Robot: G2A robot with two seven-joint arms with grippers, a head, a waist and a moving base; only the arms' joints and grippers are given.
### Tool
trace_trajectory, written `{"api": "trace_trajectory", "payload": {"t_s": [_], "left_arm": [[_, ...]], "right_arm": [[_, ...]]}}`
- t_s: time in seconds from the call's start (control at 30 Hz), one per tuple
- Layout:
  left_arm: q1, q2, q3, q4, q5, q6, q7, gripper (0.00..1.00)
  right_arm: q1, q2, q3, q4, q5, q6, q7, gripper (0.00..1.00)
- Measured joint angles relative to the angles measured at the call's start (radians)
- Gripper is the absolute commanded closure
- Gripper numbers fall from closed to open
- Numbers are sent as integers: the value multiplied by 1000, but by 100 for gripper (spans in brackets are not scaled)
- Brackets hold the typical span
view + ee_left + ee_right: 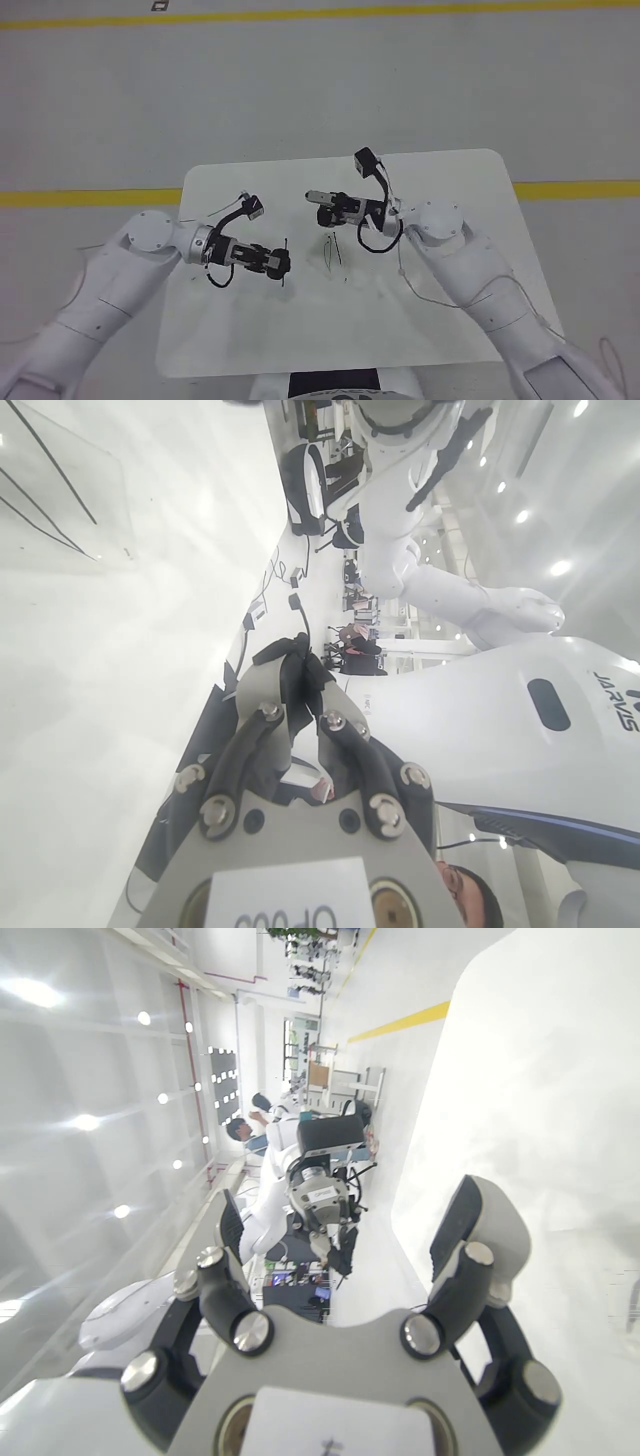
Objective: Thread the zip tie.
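Closest in, the left claw [299, 660] is pinching shut on a zip tie [301, 620]. It is gripping the strap partway along, so a length is standing clear of the fingertips and ending in what looks like the small square head. Holding it crosswise like this is probably leaving both ends reachable for the other arm. It is hovering over the near left part of the desk [440, 290], pointing toward the middle. Facing it across a gap, the right claw [347, 1190] is hanging above the far middle of the desk with its jaws spread wide and nothing between them. It seems to be lining up to take the free tail and guide it into the head. Several spare zip ties [333, 250] are lying flat between the two claws, a little toward the right arm. They are resting on what appears to be a clear sheet [115, 500], likely placed there so either arm can reach them. The held strap is showing no loop, so the threading itself is not yet begun.
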Motion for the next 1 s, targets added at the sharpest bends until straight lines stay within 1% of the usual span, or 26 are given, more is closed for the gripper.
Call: {"api": "trace_trajectory", "payload": {"t_s": [0.07,0.17,0.27,0.33,0.37,0.53,0.63,0.9,1.0], "left_arm": [[-4,-4,5,3,-22,0,-12,100],[-8,-6,14,6,-26,0,-11,100],[-9,-8,23,-5,-29,0,-11,100],[-10,-6,31,-7,-15,0,-11,100],[-11,-6,34,-7,-4,0,-11,100],[-11,-5,34,-6,-5,0,-11,100],[-11,-5,34,-6,-5,0,-11,100],[-11,-5,34,-6,-5,0,-11,100],[-11,-5,34,-6,-5,0,-11,100]], "right_arm": [[10,-3,-7,16,43,-16,41,0],[25,-10,-26,39,87,-24,83,0],[42,-17,-47,66,110,-25,101,0],[49,-20,-55,76,107,-32,99,0],[51,-20,-56,77,105,-34,98,0],[49,-20,-56,76,103,-34,95,0],[32,-19,-61,63,96,-31,80,0],[28,-22,-79,54,122,-45,137,0],[28,-22,-79,54,124,-47,140,0]]}}
